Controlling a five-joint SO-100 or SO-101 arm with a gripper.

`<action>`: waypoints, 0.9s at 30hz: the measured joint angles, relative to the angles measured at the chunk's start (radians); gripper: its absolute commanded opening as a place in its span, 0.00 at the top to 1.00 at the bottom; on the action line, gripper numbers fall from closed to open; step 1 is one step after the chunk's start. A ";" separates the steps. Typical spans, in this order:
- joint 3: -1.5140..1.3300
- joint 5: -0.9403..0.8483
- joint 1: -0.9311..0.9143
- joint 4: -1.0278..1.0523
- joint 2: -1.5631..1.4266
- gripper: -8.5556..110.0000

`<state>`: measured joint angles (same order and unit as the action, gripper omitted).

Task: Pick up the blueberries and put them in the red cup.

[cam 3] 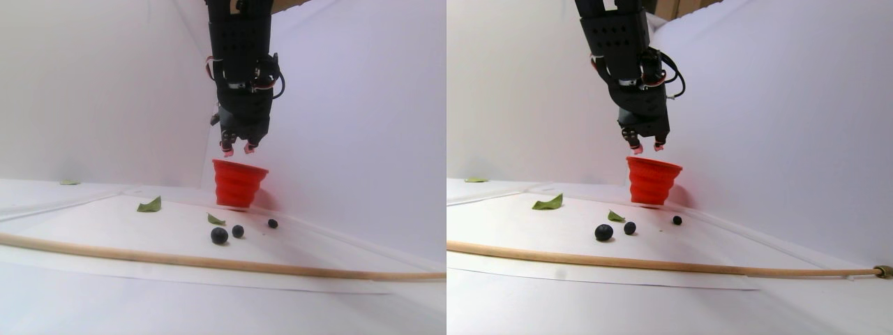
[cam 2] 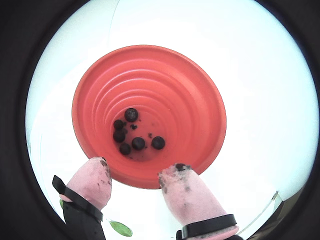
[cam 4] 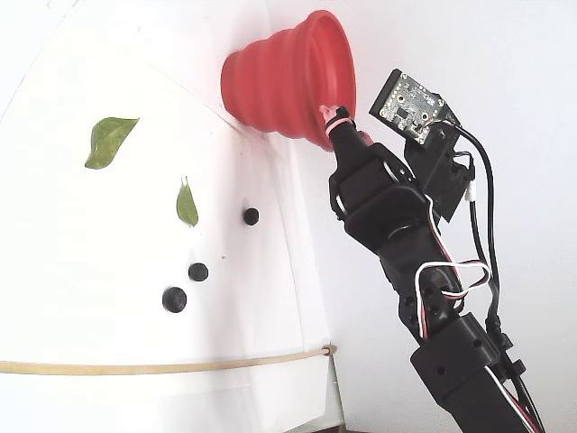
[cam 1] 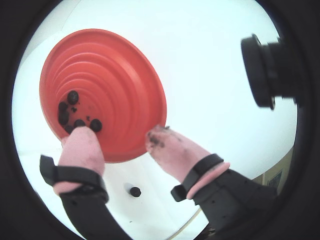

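One red cup (cam 2: 150, 85) stands upright on the white table (cam 4: 81, 352), close to the table's far edge where it meets the white back wall in the stereo pair view. Inside the cup lie six blueberries (cam 2: 131, 114), gathered on its floor, as a wrist view shows; dark crumbs lie among them. Three more blueberries (cam 3: 219, 236) rest on the open table in front of the cup, apart from one another: two near each other and one nearer the wall side (cam 3: 273, 223). The fixed view shows the same three in a loose line (cam 4: 174, 299). Three green leaves lie on the table: one large (cam 4: 109, 138), one small (cam 4: 186, 204) close to the loose berries, and one at the far left edge (cam 3: 68, 182) in the stereo pair view. One thin wooden stick (cam 3: 209, 262) runs across the table's near edge.

The gripper (cam 2: 134, 172) hangs above the cup's rim without touching it. Its jaws are spread apart with nothing between them. The two pink fingertips (cam 2: 92, 180) are smeared with dark juice stains, heavier on the right one in a wrist view (cam 1: 165, 142).

The black arm (cam 3: 241, 63) descends almost straight down from the top of the stereo pair view, gripper pointing at the cup mouth. A small circuit board (cam 4: 410, 104) and looped wires sit at its wrist.
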<state>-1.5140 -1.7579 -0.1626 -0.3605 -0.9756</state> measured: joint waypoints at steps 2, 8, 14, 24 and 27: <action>-0.012 0.000 0.000 0.000 -0.009 0.77; -0.072 0.000 0.000 -0.006 -0.026 0.77; -0.135 0.025 0.000 -0.006 -0.089 0.77; -0.232 0.066 0.000 -0.006 -0.163 0.77; -0.259 0.075 0.000 -0.006 -0.170 0.77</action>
<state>-1.7733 -1.6828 -0.1626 -0.3666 -1.1459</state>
